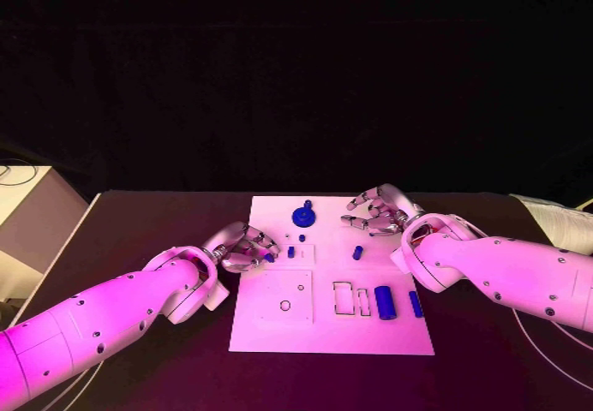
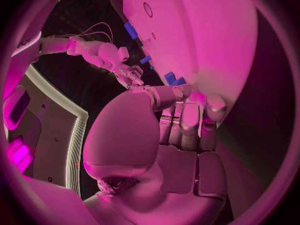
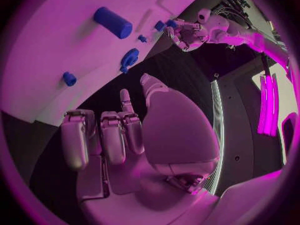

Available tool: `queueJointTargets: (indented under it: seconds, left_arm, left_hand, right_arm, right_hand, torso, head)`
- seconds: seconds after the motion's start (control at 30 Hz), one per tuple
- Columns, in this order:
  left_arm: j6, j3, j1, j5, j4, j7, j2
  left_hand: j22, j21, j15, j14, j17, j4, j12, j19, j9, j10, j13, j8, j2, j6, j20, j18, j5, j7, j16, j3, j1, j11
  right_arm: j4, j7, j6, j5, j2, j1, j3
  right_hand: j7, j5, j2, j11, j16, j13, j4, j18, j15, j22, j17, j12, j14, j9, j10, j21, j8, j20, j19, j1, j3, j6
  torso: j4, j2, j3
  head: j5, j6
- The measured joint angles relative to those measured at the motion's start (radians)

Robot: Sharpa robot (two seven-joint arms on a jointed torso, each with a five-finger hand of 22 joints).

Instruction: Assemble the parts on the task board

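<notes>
The white task board (image 1: 332, 330) lies in the middle of the table. My left hand (image 1: 248, 247) is at its left edge, thumb and fingertips (image 2: 180, 92) closed together on a small blue part (image 1: 270, 255) right at the board's surface. A second small blue peg (image 1: 291, 252) stands just beside it. My right hand (image 1: 380, 211) hovers over the board's far right corner, fingers (image 3: 115, 135) loosely bent and apart from the thumb, holding nothing. A round blue knob (image 1: 304, 215) sits at the far middle, a small peg (image 1: 357, 253) below the right hand.
A blue cylinder (image 1: 386, 302) and a blue bar (image 1: 416, 304) lie on the board's right side next to rectangular cut-outs (image 1: 351, 297). A square recess with a small hole (image 1: 285, 304) is on the near left. A pale cabinet (image 1: 31, 214) stands beyond the table's left edge.
</notes>
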Motion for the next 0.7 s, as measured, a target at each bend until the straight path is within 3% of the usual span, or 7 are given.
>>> queueJointTargets:
  seconds: [0.07,0.13,0.43,0.7]
  left_arm:
    - [0.0,0.0,0.0,0.0,0.0,0.001,0.0]
    - [0.0,0.0,0.0,0.001,0.0,0.001,0.0]
    - [0.001,0.0,0.0,0.003,0.004,0.007,0.005]
    - [0.002,0.0,0.0,0.004,0.007,0.009,0.005]
  left_hand:
    - [0.0,0.0,0.0,0.0,0.0,0.0,0.002,0.0,0.0,-0.004,-0.001,0.0,0.0,0.0,0.0,0.001,0.0,0.0,0.0,0.0,0.0,0.004]
    - [-0.001,0.0,0.0,0.0,-0.002,0.0,0.003,-0.004,0.0,-0.005,-0.001,0.004,0.0,0.0,-0.004,0.015,0.0,0.0,0.0,0.0,0.0,0.005]
    - [-0.004,0.0,-0.004,-0.004,-0.004,0.0,-0.001,-0.004,0.0,-0.021,-0.007,0.004,0.0,0.0,-0.004,0.016,0.0,0.0,-0.004,0.0,0.0,0.021]
    - [-0.008,-0.004,-0.004,-0.004,-0.007,0.003,-0.001,-0.004,0.0,-0.021,-0.006,0.009,0.002,0.009,-0.004,0.016,0.0,-0.002,-0.004,-0.003,-0.002,0.021]
  right_arm:
    - [0.0,0.0,0.0,0.0,0.0,0.0,0.0]
    - [0.0,0.0,0.0,0.0,0.0,0.0,0.0]
    - [0.0,0.0,0.0,0.0,0.0,0.0,0.0]
    - [0.0,0.0,0.0,0.0,0.0,0.0,0.0]
  right_hand:
    - [0.0,0.0,0.0,0.0,0.0,0.0,0.0,0.0,0.0,0.0,0.0,0.0,0.0,0.0,0.0,0.0,0.0,0.0,0.0,0.0,0.0,0.0]
    - [0.0,0.0,0.0,0.0,0.0,0.0,0.0,0.0,0.0,0.0,0.0,0.0,0.0,0.0,0.0,0.0,0.0,0.0,0.0,0.0,0.0,0.0]
    - [0.0,0.0,0.0,0.0,0.0,0.0,0.0,0.0,0.0,0.0,0.0,0.0,0.0,0.0,0.0,0.0,0.0,0.0,0.0,0.0,0.0,0.0]
    - [0.0,0.0,0.0,0.0,0.0,0.0,0.0,0.0,0.0,0.0,0.0,0.0,0.0,0.0,0.0,0.0,0.0,0.0,0.0,0.0,0.0,0.0]
  torso:
    - [0.0,0.0,0.0]
    - [-0.0002,0.0,0.0]
    - [-0.0001,0.0,-0.0002]
    - [0.0001,0.0,-0.0005]
  head:
    - [0.0,0.0]
    - [0.0,0.0]
    - [0.001,0.0]
    - [0.0,-0.001]
